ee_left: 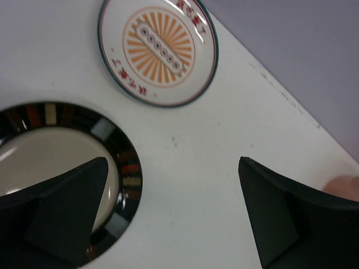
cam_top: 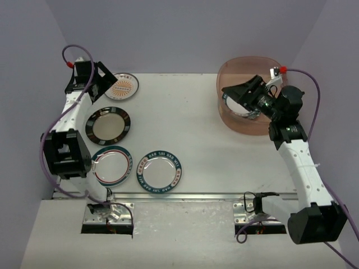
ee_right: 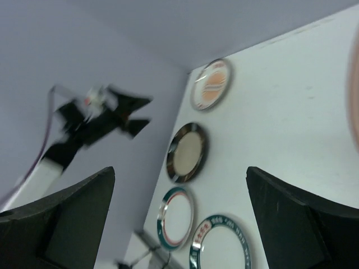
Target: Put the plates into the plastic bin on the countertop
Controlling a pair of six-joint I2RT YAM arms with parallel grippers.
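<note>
Four plates lie on the white countertop (cam_top: 224,162): an orange sunburst plate (cam_top: 122,87), a black-rimmed plate (cam_top: 107,124), a green-and-red-rimmed plate (cam_top: 112,165) and a teal-rimmed lettered plate (cam_top: 160,169). The pinkish plastic bin (cam_top: 229,120) stands at the back right with plates (cam_top: 240,111) inside. My left gripper (cam_top: 106,87) is open and empty, high by the sunburst plate's left edge. My right gripper (cam_top: 227,94) is open and empty over the bin's left side. In the right wrist view it (ee_right: 179,171) faces the four plates.
Purple walls enclose the countertop at the back and both sides. A metal rail (cam_top: 185,196) runs along the front edge. The left arm's base (cam_top: 66,152) stands beside the green-and-red-rimmed plate. The right arm (cam_top: 300,162) rises along the right side.
</note>
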